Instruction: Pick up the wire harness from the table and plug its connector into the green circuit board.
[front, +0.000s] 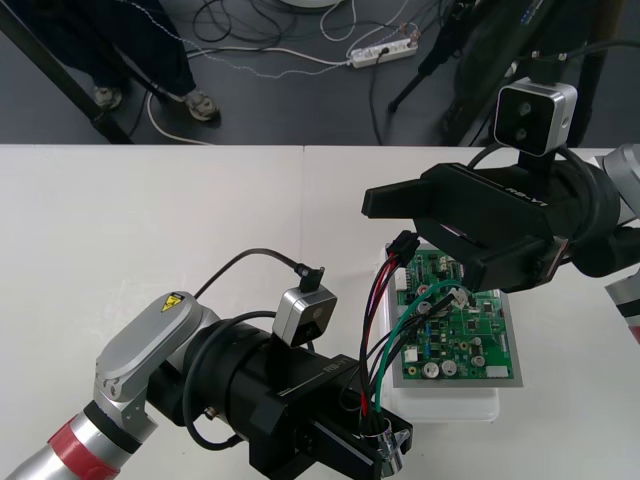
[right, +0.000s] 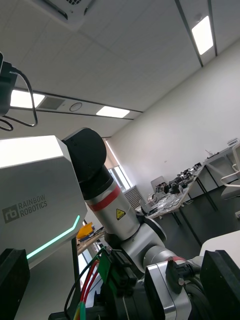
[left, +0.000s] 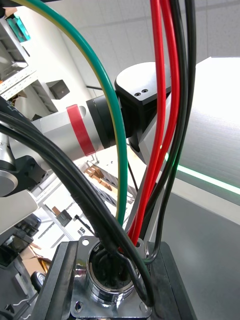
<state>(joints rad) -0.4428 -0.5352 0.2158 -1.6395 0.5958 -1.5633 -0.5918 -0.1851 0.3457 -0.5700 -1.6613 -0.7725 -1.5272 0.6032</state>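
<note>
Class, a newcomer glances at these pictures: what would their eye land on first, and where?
The red, black and green wires arch up beside the green circuit board, their metal socket clamped in the left tool at the board's near-left corner. The right tool stands open by the black plug over the board's far-left corner.

Bright, even overhead light falls on the pale surface (front: 150, 230), leaving only faint, soft shadows; the floor (front: 300, 100) looks dimmer.
</note>
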